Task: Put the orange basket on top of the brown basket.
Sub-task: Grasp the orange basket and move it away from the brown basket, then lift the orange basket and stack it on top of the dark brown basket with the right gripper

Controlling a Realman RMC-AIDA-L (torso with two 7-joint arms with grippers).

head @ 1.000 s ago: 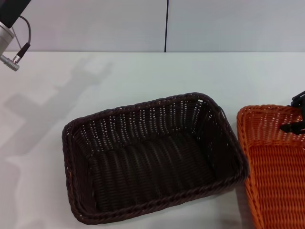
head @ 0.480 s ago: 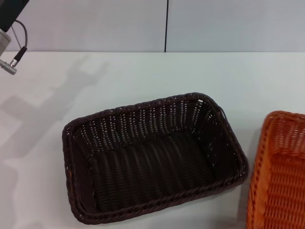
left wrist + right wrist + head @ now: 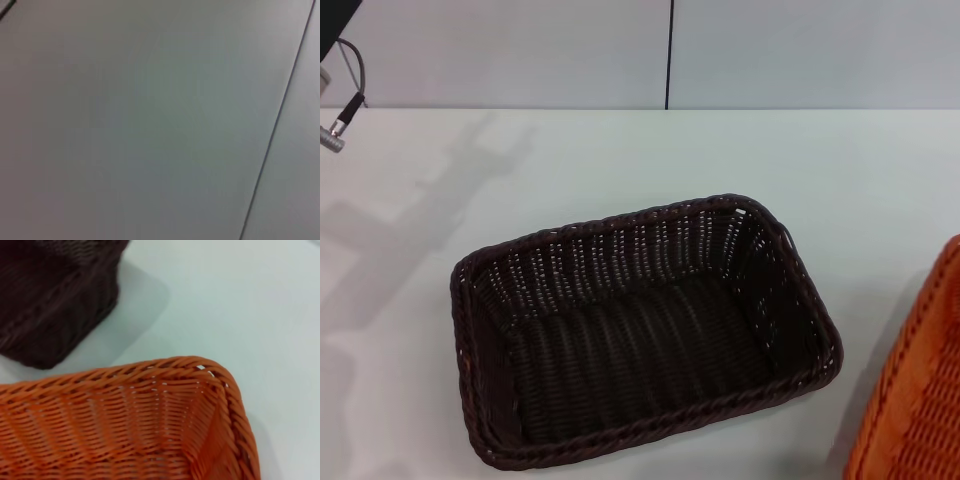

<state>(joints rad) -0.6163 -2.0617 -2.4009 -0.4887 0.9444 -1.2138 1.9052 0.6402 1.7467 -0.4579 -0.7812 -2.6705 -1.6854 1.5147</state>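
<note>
probably light and fairly stiff, the orange basket [image 3: 918,400] looks best taken by its braided rim; it shows tilted at 4 o'clock, apart from the brown basket [image 3: 640,325] mid-counter [image 3: 620,160]; both are rectangular open weave; neither arm's jaws show, but the left ones are open and the right ones mostly closed.

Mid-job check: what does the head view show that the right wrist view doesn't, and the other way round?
Only the head view shows the whole brown basket, open and empty, on the white table, part of the left arm at the far left edge, and the wall behind. Only the right wrist view shows the orange basket's braided corner rim. Both show the two baskets apart on the table; the orange one is just a sliver at the head view's lower right. Neither shows a gripper.
</note>
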